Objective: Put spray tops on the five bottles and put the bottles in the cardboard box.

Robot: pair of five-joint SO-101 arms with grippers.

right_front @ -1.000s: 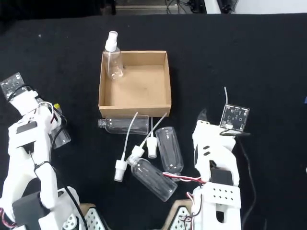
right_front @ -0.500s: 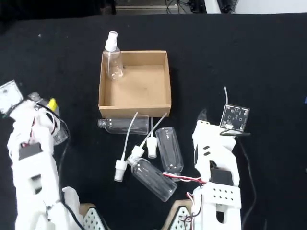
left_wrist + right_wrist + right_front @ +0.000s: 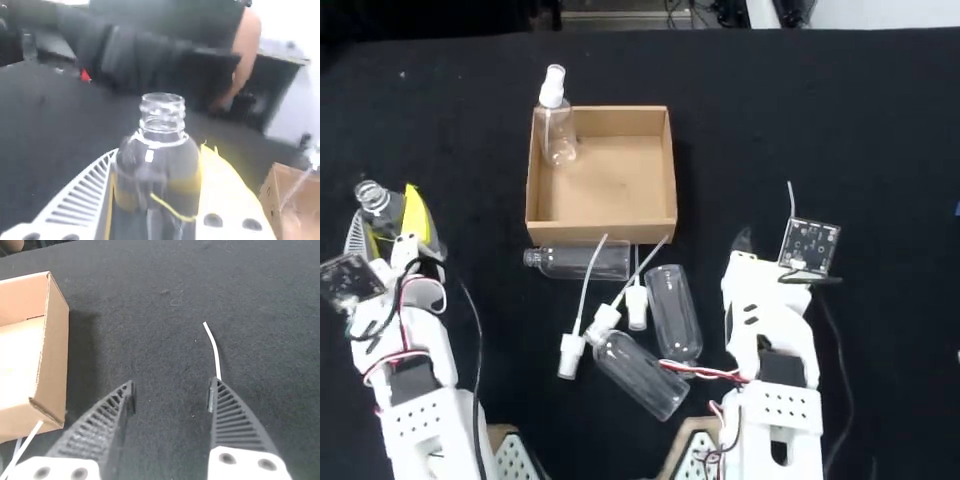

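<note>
One clear plastic bottle [image 3: 161,112], uncapped, stands upright clamped in our left gripper [image 3: 160,155], well apart from the brown cardboard box [image 3: 600,231]; our right gripper [image 3: 170,387] hangs spread, empty. We fear the smooth bottle may twist or slip when a white spray top [image 3: 570,355] presses in.

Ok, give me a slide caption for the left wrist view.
Left gripper shut on a clear plastic bottle with an open threaded neck, black table beyond.
</note>
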